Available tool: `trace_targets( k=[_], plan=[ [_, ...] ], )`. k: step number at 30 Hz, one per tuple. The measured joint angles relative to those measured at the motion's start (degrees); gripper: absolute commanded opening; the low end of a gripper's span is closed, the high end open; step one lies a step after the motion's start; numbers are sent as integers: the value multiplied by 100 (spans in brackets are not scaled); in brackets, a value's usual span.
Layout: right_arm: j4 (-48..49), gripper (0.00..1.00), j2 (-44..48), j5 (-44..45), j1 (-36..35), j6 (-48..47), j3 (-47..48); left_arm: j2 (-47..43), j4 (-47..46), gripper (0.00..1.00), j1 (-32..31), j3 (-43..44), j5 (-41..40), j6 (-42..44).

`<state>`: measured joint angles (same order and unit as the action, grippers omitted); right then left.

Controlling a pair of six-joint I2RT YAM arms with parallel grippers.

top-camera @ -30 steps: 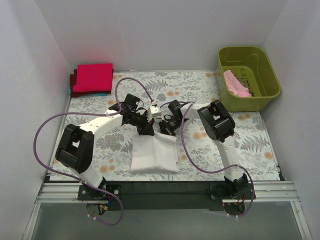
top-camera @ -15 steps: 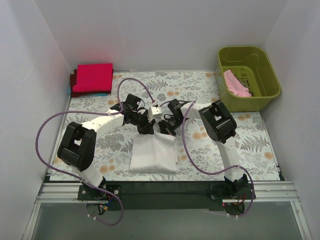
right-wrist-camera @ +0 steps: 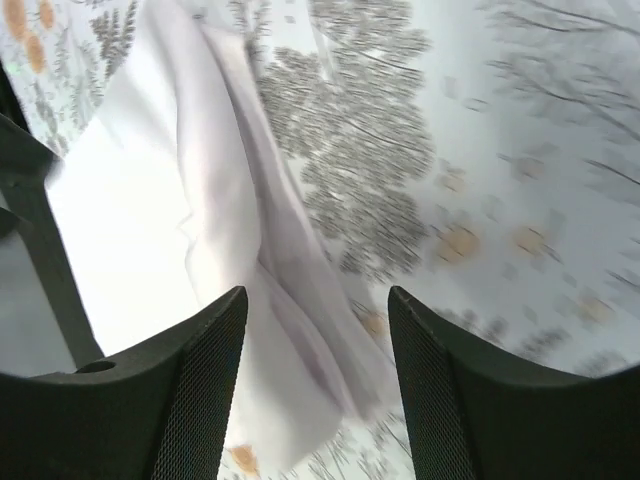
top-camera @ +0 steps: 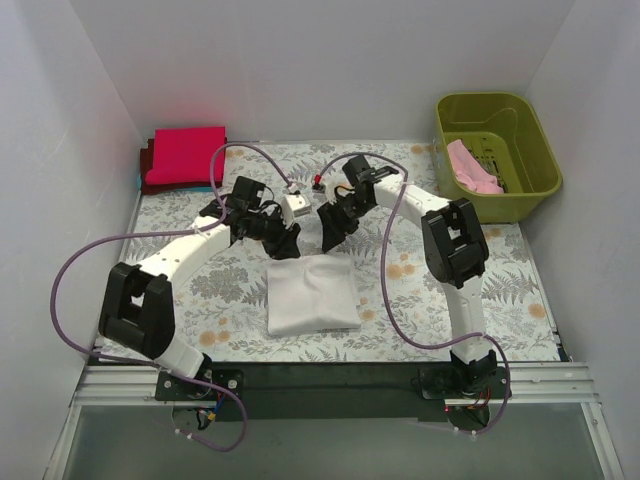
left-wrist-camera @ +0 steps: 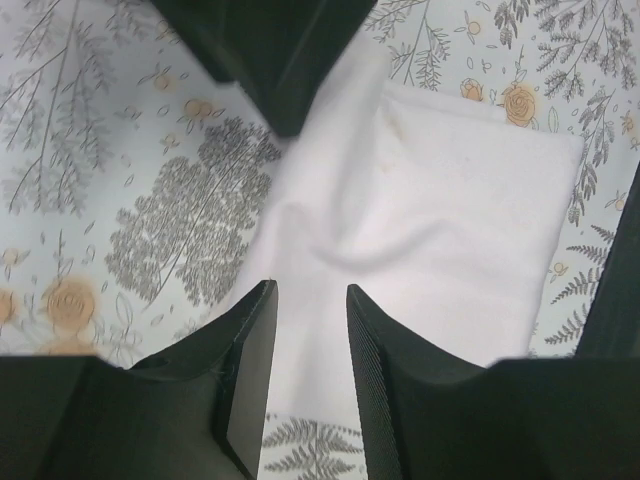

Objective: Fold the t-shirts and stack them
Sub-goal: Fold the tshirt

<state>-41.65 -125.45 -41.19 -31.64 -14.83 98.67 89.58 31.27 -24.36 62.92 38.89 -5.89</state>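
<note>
**White t-shirt** [top-camera: 312, 296]: folded into a compact rectangle and lying flat on the floral-patterned counter [top-camera: 500, 280], in front of the two arm bases. The left wrist view shows a soft crease across its middle [left-wrist-camera: 440, 230]. The right wrist view shows layered folds along one edge [right-wrist-camera: 130, 230], though that picture is blurred.

**Left claw** [top-camera: 283, 238]: positioned just beyond the far left corner of the white t-shirt. In its own camera the fingers [left-wrist-camera: 250, 350] stand apart by a narrow gap with nothing clamped between them. White cloth and counter pattern show through the gap [left-wrist-camera: 310, 292].

**Right claw** [top-camera: 331, 228]: positioned just beyond the far edge of the white t-shirt, close beside the left claw. Its jaws are spread wide and hold nothing [right-wrist-camera: 315, 295]. It hangs over the edge of the shirt and the bare counter next to it.

**Red t-shirt** [top-camera: 186, 154]: folded, well beyond and to the left of the white t-shirt, at the far left corner of the counter. It lies on top of darker folded cloth, of which only the edges show.

**Pink t-shirt** [top-camera: 472, 167]: crumpled, well beyond and to the right of the white t-shirt. It lies inside the olive-green plastic basket [top-camera: 530, 140].

**Purple cables** [top-camera: 392, 300]: one loops from each arm, and the right arm's passes to the right of the white t-shirt.
</note>
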Motion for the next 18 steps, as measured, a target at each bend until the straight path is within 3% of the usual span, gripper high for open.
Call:
trace_targets(
  k=[5,7,10,18],
  plan=[
    [-258,66,188,122,577,-323,37,-297,227,41,522,9,81,-682],
    [-369,73,256,57,809,-398,17,-262,275,43,730,9,96,-964],
    [-470,76,481,-155,1078,-520,-227,-122,321,44,946,7,72,-1266],
    [-629,72,715,-299,850,-706,-590,719,328,44,1067,0,-111,-1515]
  ],
)
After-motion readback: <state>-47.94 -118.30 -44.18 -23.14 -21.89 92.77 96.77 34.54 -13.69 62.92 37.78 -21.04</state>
